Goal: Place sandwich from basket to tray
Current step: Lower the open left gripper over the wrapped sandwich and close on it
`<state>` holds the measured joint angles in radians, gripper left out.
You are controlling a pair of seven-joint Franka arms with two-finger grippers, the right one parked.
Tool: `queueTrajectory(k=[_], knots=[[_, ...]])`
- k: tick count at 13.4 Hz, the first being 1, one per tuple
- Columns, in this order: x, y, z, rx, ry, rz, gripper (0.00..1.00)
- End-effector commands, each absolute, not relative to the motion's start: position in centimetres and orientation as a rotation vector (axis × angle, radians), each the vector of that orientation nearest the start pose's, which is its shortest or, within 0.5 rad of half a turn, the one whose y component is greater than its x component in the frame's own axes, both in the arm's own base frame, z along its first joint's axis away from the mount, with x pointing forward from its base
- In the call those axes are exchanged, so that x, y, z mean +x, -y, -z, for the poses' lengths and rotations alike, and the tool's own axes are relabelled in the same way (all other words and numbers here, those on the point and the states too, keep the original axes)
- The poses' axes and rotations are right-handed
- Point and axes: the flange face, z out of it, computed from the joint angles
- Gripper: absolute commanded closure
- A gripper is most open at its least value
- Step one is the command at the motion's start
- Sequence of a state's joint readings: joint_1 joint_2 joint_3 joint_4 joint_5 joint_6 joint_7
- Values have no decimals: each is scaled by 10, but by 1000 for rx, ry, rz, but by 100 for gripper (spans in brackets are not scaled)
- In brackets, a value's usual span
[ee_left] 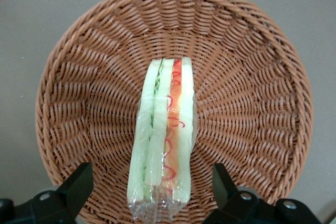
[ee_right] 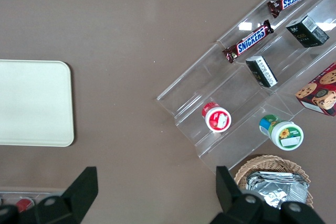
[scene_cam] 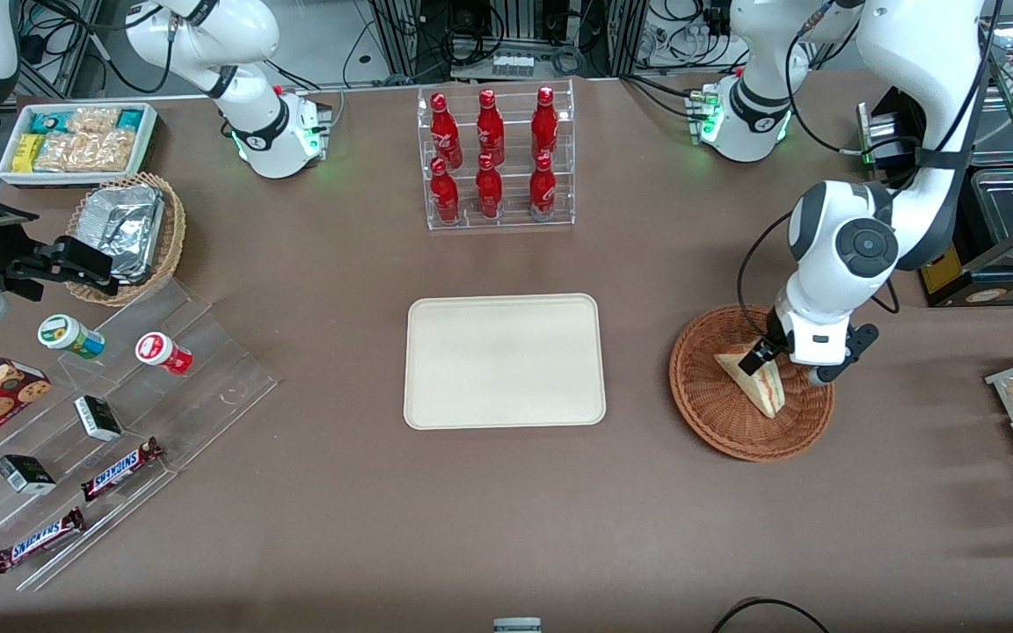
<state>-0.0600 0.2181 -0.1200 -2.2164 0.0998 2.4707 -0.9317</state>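
Note:
The sandwich point(scene_cam: 757, 380), a plastic-wrapped wedge of pale bread with red and green filling, lies in the reddish-brown wicker basket point(scene_cam: 702, 406) toward the working arm's end of the table. In the left wrist view the sandwich point(ee_left: 164, 135) lies on the basket's weave point(ee_left: 247, 103). My left gripper point(scene_cam: 772, 359) hangs well above the basket, open, with its fingers still above the sandwich and not yet down beside it. Its fingertips point(ee_left: 79, 184) are apart from the wrap. The cream-white tray point(scene_cam: 505, 360) lies flat mid-table, with nothing on it.
A clear rack of red bottles point(scene_cam: 495, 158) stands farther from the camera than the tray. A stepped clear shelf with snack bars and cups point(scene_cam: 93, 413), a tan basket with foil container point(scene_cam: 127, 233) and a white snack bin point(scene_cam: 76, 141) lie toward the parked arm's end.

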Motion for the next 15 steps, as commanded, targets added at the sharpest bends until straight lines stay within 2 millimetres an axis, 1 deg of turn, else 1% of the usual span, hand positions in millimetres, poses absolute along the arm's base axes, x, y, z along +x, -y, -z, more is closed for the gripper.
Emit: queueTrajectory(k=[1,2,3,4,5,6,7,8,10,11,12,13,14,15], knots=[[547,106,-275,-2948,1018,89,0],[547,106,-270,-2947,1010,79,0],[546,107,-266,-2943,984,77,5],[546,107,-261,-2939,975,67,29],[546,107,-261,-2940,975,67,63],[551,108,-267,-2941,977,76,94],[552,108,-265,-2932,974,54,100],[554,108,-266,-2930,974,51,100],[568,109,-285,-2923,983,55,100],[576,112,-297,-2901,977,14,100],[582,121,-309,-2889,952,-29,100],[590,127,-329,-2871,940,-63,100],[593,132,-347,-2854,918,-107,100],[595,143,-369,-2857,894,-140,100]])
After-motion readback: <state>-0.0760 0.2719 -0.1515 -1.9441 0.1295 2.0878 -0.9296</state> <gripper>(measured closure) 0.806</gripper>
